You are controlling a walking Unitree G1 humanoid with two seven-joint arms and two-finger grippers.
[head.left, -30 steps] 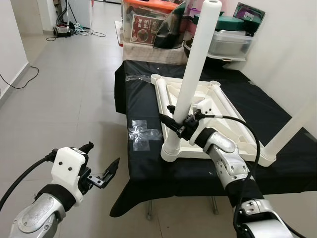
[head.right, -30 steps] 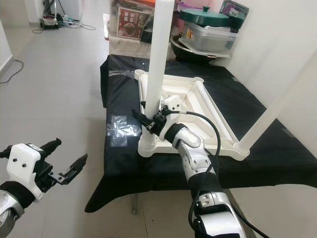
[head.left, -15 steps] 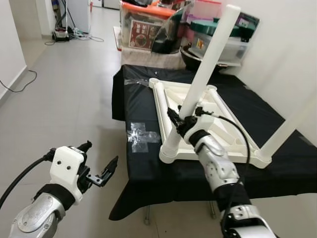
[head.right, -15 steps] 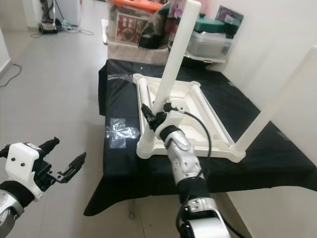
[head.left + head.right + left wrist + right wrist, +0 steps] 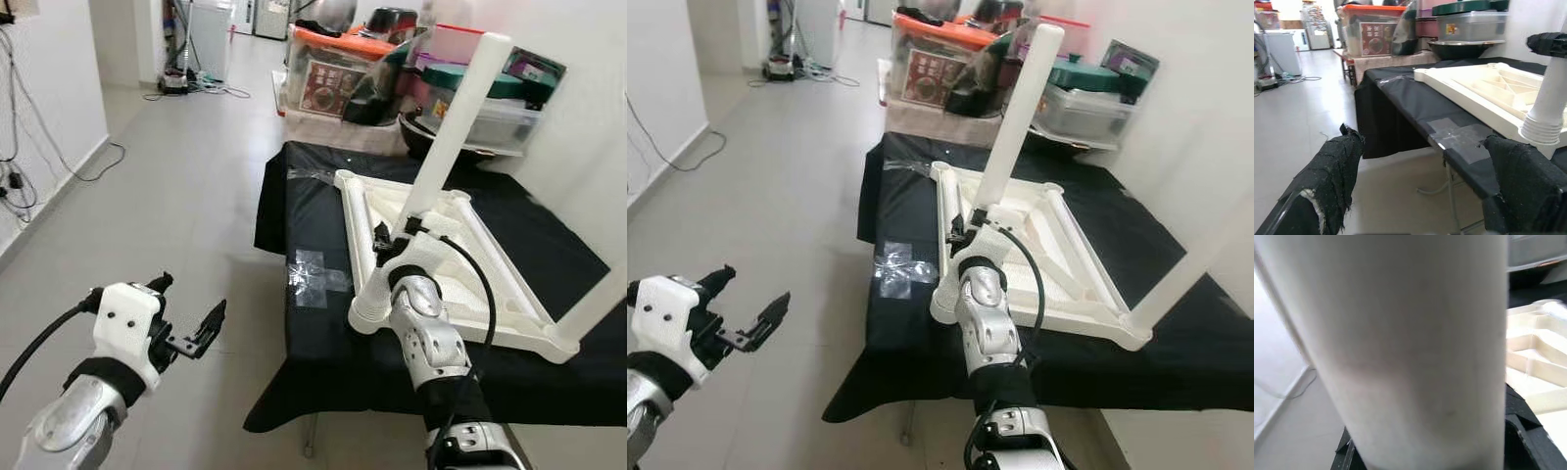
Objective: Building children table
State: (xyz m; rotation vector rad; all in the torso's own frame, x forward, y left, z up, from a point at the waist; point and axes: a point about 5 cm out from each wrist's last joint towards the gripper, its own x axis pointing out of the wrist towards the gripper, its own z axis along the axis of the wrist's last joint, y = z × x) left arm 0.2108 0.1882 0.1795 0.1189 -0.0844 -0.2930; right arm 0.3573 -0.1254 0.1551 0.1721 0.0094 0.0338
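black-draped bench (image 5: 323, 323), upturned white tabletop (image 5: 460, 264), no legible labels

Bare floor (image 5: 186, 186) lies open to the left of the black-draped table (image 5: 304, 323). On it the upturned tabletop (image 5: 470, 264) and its tilted leg (image 5: 446, 127) fill the near side. Bins and pots (image 5: 392, 69) crowd the far end; a wall (image 5: 598, 117) closes the right.

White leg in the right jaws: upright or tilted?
Tilted. The white leg leans away from its socket on the upside-down tabletop, gripped by the right gripper.
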